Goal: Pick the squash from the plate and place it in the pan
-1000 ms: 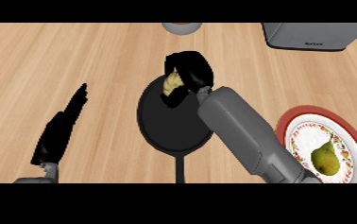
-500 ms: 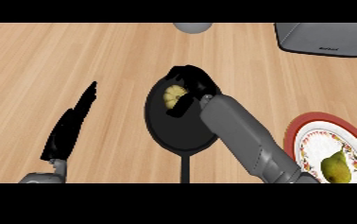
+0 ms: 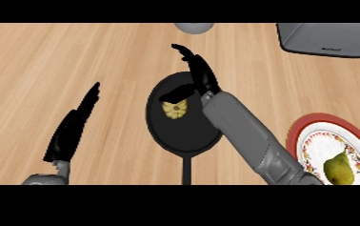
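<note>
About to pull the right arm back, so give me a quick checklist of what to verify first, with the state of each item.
1. Squash lies inside the pan: ok.
2. Right hand has let go, fingers straight, nothing curled round the squash: ok.
3. Right thumb is off the squash: cannot tell, its tip shows right at the squash's edge.
4. Pan sits flat on the counter, handle pointing toward the robot: ok.
5. Left hand rests open to the left, apart from the pan: ok.
6. Plate at right holds a pear beside the forearm; mind it on the way back: ok.
</note>
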Controlling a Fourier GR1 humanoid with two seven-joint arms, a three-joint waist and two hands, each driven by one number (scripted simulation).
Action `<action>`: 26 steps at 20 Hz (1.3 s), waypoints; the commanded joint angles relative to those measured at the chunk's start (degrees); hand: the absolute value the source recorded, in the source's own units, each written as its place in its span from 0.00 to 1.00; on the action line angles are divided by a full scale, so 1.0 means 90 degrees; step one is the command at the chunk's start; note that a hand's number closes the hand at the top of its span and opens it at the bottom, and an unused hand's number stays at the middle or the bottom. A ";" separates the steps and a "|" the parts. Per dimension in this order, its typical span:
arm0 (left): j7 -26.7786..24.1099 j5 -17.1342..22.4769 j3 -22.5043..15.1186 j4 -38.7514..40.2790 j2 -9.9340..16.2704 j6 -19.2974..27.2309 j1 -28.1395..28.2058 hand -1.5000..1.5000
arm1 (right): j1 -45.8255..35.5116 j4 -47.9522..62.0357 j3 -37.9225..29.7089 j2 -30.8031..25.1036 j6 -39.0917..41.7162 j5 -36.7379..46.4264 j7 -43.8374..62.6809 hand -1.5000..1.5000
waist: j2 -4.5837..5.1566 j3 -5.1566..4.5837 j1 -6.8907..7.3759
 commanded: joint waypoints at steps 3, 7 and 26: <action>-0.0025 -0.0047 0.0154 0.0119 -0.0025 0.0141 0.0076 0.50 | -0.0248 0.0427 -0.0711 0.0001 -0.0791 -0.0853 -0.0714 0.00 | -0.0048 -0.0006 -0.0323; -0.0210 0.0119 0.0325 -0.0065 0.0120 0.0009 0.0422 0.50 | -0.0404 0.0948 -0.1442 -0.0154 -0.0972 -0.1107 -0.1034 0.00 | -0.0081 -0.0009 -0.0450; 0.0078 0.0170 0.0693 -0.0208 0.0164 -0.0247 0.0365 0.50 | 0.0584 0.2140 -0.2804 -0.3035 0.2301 -0.1304 -0.3675 0.00 | -0.0108 -0.0006 -0.0584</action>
